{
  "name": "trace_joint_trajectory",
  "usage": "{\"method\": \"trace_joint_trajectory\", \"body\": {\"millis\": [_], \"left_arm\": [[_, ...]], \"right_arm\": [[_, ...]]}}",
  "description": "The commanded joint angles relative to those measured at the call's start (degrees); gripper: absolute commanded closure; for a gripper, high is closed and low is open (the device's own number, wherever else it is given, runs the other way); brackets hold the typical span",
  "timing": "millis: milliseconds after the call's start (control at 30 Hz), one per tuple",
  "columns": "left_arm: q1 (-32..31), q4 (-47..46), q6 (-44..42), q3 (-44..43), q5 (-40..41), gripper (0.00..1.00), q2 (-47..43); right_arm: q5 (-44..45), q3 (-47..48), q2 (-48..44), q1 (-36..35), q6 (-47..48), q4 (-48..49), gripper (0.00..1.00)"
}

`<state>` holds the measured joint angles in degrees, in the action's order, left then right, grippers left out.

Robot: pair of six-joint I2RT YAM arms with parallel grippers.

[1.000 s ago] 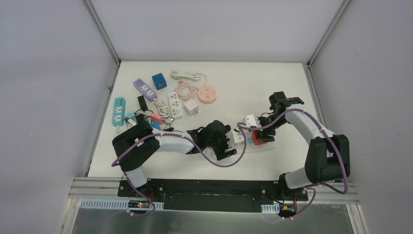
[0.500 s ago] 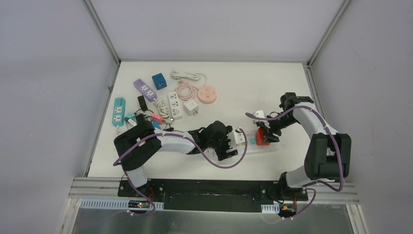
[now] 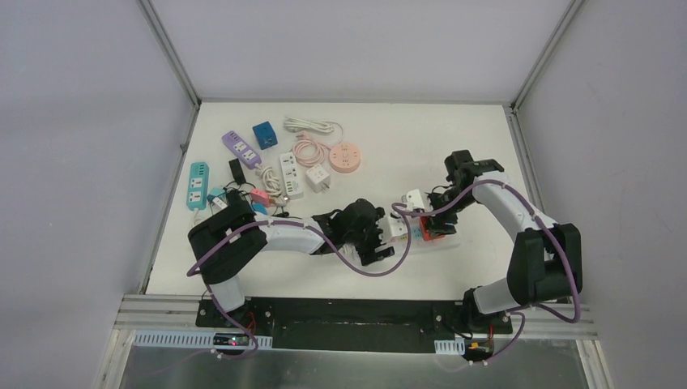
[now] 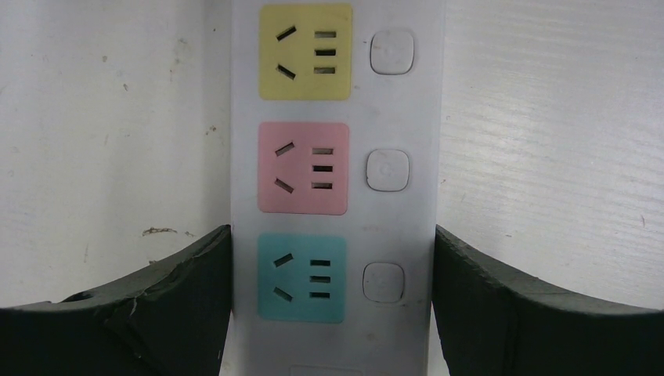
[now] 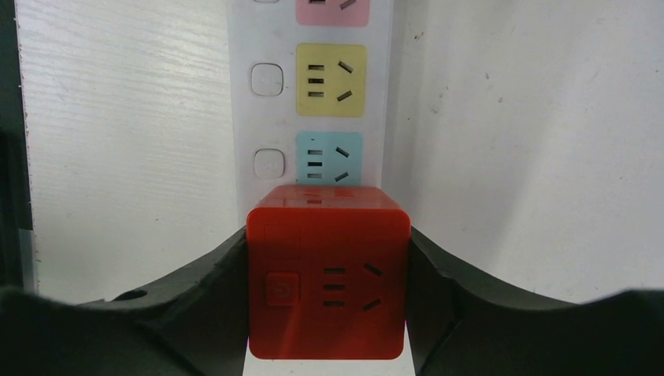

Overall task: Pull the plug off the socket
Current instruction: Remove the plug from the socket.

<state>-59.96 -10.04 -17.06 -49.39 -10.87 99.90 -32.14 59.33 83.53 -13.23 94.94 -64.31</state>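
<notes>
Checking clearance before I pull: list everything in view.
Power strip: 1, white, coloured sockets, table centre.
Cube plug: 1, red, on that strip.
Purple strip: 1, purple, far left.
Teal strip: 1, teal, left edge.
Short strip: 1, white, far left.
Blue cube: 1, blue, far left.
Round socket: 1, pink, far centre-left.
White adapter: 1, white, by round socket.
Loose cord: 1, white, far side.
Small plugs: several, mixed colours, by left arm.
Left gripper: 1, black, clamping power strip.
Right gripper: 1, black, clamping cube plug.
</notes>
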Motion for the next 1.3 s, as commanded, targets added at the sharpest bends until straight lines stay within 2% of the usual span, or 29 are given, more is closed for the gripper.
{"method": "trace_joint_trajectory", "body": {"millis": [0, 167, 267, 400, 667, 767, 933, 1067, 1200, 1233, 1267], "left_arm": [[0.3, 3.6, 0.6, 1.3, 2.3, 1.00, 3.6], [0.3, 3.3, 1.2, 2.2, 2.5, 1.00, 3.1], [0.4, 3.1, 1.2, 2.5, 2.5, 1.00, 3.2], [0.4, 3.0, 1.2, 1.7, 2.1, 1.00, 3.8], [0.4, 4.1, 1.1, 0.3, 1.5, 1.00, 4.6], [0.5, 4.1, 2.1, 0.6, 1.6, 1.00, 4.1], [1.1, 4.1, 5.4, 0.1, 1.9, 1.00, 2.4], [1.2, 4.4, 9.6, -1.4, 4.9, 0.56, 0.6], [1.2, 4.5, 12.0, -3.0, 6.2, 0.22, -1.3], [1.1, 4.7, 12.2, -3.4, 6.5, 0.05, -1.7], [1.2, 4.6, 12.3, -3.8, 6.5, 0.01, -2.2]], "right_arm": [[-12.1, 2.9, -1.1, 0.6, -0.6, -5.3, 1.00], [-12.8, 4.9, 0.9, 10.1, 6.6, -12.1, 1.00], [-13.0, 5.0, 1.1, 13.0, 8.9, -13.7, 1.00], [-15.2, 3.7, 1.1, 12.9, 9.9, -13.6, 1.00], [-15.8, 3.2, -1.6, 0.3, -2.5, -5.4, 1.00], [-14.8, 5.8, -0.9, 0.4, -4.4, -7.0, 1.00], [-17.8, 9.1, -0.4, 6.7, -7.8, -11.2, 1.00], [-21.7, 8.9, -0.8, 9.8, -17.3, -10.2, 1.00], [-24.2, 4.6, -3.1, 10.2, -33.9, -1.9, 1.00], [-23.8, 3.3, -4.0, 10.4, -38.6, 1.0, 1.00], [-23.2, 2.1, -4.8, 10.8, -43.1, 3.9, 1.00]]}}
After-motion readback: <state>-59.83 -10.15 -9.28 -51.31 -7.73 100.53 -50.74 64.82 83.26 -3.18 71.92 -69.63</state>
